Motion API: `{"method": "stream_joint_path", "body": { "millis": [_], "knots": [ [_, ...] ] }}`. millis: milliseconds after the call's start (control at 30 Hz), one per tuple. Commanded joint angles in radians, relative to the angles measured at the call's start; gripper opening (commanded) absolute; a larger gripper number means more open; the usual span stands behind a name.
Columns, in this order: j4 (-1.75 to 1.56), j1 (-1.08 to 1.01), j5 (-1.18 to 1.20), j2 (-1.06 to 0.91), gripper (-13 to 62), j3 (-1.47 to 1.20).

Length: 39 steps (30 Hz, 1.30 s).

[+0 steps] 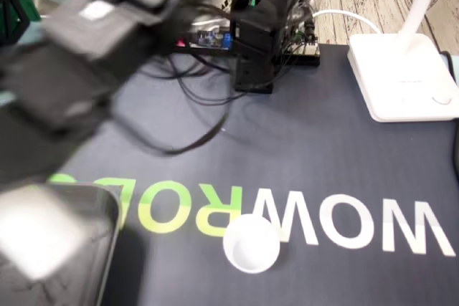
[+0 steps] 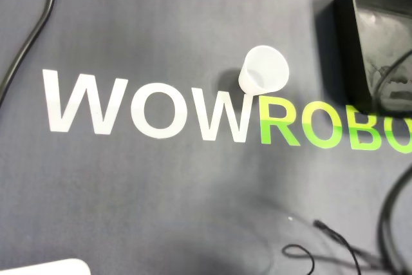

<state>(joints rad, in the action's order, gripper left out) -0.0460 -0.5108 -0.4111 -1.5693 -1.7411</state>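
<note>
A small white plastic cup (image 1: 251, 243) stands upright on the dark mat, on the white "W" of the printed lettering; the overhead view shows the cup (image 2: 264, 72) open side up and empty. The black arm (image 1: 93, 41) reaches from its base (image 1: 254, 26) toward the left of the fixed view, high above the mat and heavily blurred. Its end is a dark mass (image 1: 43, 98) well up and left of the cup; the jaws cannot be made out. The overhead view shows no gripper.
A black tray or box (image 1: 57, 249) sits at the lower left of the fixed view, also seen as the box (image 2: 380, 30) right of the cup. A white lamp base (image 1: 401, 77) stands at the right. Black cables (image 1: 179, 98) trail from the arm's base.
</note>
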Motion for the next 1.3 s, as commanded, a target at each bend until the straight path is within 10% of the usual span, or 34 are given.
{"method": "stream_joint_path", "body": {
  "millis": [0,667,1267],
  "knots": [
    [-0.009,-0.015,0.101,0.012,2.8,0.103],
    [-0.491,-0.067,1.370,0.615,2.7,0.396],
    [-0.500,-0.084,1.138,0.538,2.8,0.365]
  ]
}}
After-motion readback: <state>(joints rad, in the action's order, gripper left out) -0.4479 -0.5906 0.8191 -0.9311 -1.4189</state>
